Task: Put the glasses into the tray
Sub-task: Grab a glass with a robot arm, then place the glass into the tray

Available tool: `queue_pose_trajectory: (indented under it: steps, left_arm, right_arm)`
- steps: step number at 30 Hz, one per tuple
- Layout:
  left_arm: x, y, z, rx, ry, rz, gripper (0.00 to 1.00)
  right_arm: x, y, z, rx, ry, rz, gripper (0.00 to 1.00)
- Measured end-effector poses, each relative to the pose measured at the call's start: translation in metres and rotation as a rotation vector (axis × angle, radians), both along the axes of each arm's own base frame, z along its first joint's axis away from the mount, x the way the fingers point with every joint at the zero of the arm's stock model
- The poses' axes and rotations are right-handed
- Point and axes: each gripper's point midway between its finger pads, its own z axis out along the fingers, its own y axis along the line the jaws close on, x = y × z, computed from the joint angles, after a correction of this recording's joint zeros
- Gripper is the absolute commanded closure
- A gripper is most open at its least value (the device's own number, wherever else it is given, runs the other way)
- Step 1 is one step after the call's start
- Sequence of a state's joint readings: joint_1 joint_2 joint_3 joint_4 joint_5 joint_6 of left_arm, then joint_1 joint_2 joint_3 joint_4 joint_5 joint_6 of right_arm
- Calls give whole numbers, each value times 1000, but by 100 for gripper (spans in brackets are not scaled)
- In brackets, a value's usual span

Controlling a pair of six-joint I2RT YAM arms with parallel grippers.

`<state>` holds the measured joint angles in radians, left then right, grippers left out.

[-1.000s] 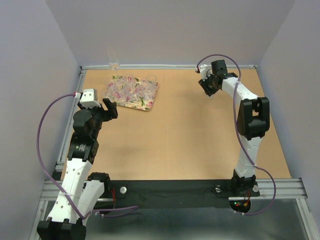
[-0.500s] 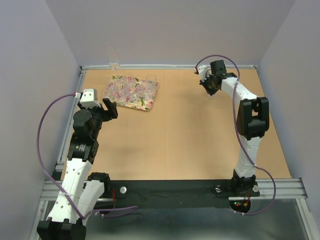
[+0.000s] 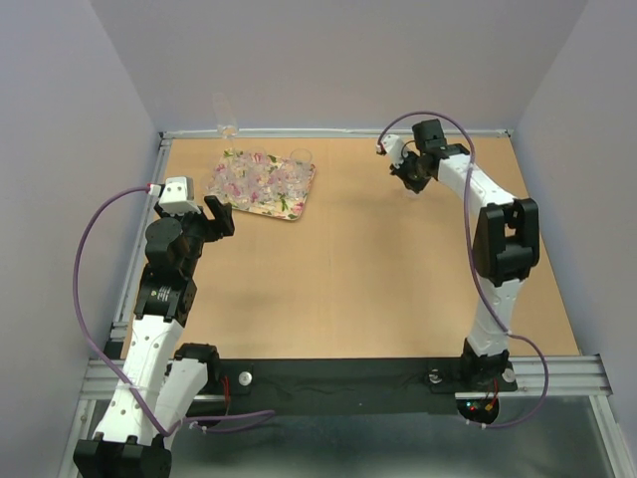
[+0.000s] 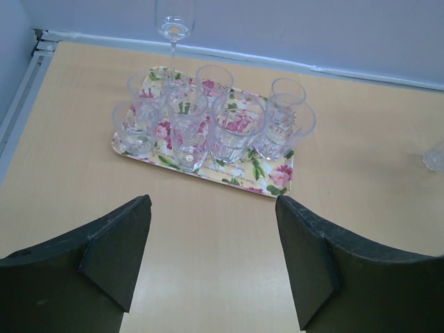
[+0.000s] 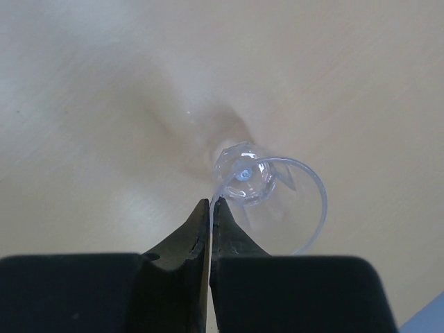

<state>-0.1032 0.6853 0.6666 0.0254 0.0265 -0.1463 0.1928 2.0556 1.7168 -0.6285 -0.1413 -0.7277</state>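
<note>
Right gripper drifts left and pinches a glass rim

Since a second ago the right gripper [image 3: 409,177] has slid a little to the left along the far side of the table [image 3: 378,279], and its jaws, partly apart then, have come together. The right arm [image 3: 503,239] reaches well forward with its wrist bent down toward the wood. From the wrist camera the two dark fingertips [image 5: 223,216] are pressed nearly together on the thin rim of a lone glass [image 5: 246,175], which is held just off the bare table, well apart from the tray [image 3: 290,213]. It is clear and colourless, with a faceted base showing through from above.

The left arm [image 3: 164,279] has not shifted. It stays folded near the table's left edge, and the left gripper [image 4: 211,208] hangs spread wide and empty just short of the tray's near side.

The tray lies at the far left, cream-yellow with pink flowers and green leaves. A close cluster of short clear tumblers [image 4: 238,125] stands upright in it, filling most of its surface. A stemmed glass [image 4: 173,28] stands on the tray, in its far left part.
</note>
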Motion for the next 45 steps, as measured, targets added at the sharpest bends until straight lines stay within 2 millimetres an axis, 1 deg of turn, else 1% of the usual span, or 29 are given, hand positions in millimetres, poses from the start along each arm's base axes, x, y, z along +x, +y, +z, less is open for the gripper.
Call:
queue_pose_trajectory:
  steps: [2,4,6,7,9,10,13,17,20,26,31,36,41,45]
  left_arm:
    - [0,0,0,0,0,0,17]
    - [0,0,0,0,0,0,17]
    - [0,0,0,0,0,0,17]
    - [0,0,0,0,0,1,17]
    - [0,0,0,0,0,1,17]
    - [0,0,0,0,0,1,17]
    - [0,1,1,1,-3,3,17]
    - [-2,2,4,0,-13,8,17]
    - [-4,7,8,1,-28,35,17]
    - [-9,17,16,2,-63,89,17]
    - [-14,26,24,2,-92,136,17]
    - [-20,33,32,0,-120,178,17]
    - [-23,40,36,-2,-137,215,17]
    - [-26,46,39,-4,-147,245,17]
  right_arm:
    - [-11,12,13,-1,-13,73,100]
    - [-28,24,28,-17,-28,162,100]
    - [-43,35,38,-36,-37,242,100]
    - [-55,45,44,-45,-37,300,100]
    - [-72,62,52,-57,-43,397,100]
    - [-78,68,53,-57,-41,429,100]
    - [-103,89,53,-48,-20,569,100]
    - [-134,111,51,-42,15,705,100]
    - [-153,129,53,-48,23,799,100]
    - [-192,173,55,-40,22,987,100]
    - [-214,195,55,-37,17,1092,100]
    - [-229,211,57,-40,8,1158,100]
    - [-237,232,58,-48,-11,1222,99]
    - [-241,244,57,-57,-17,1260,100]
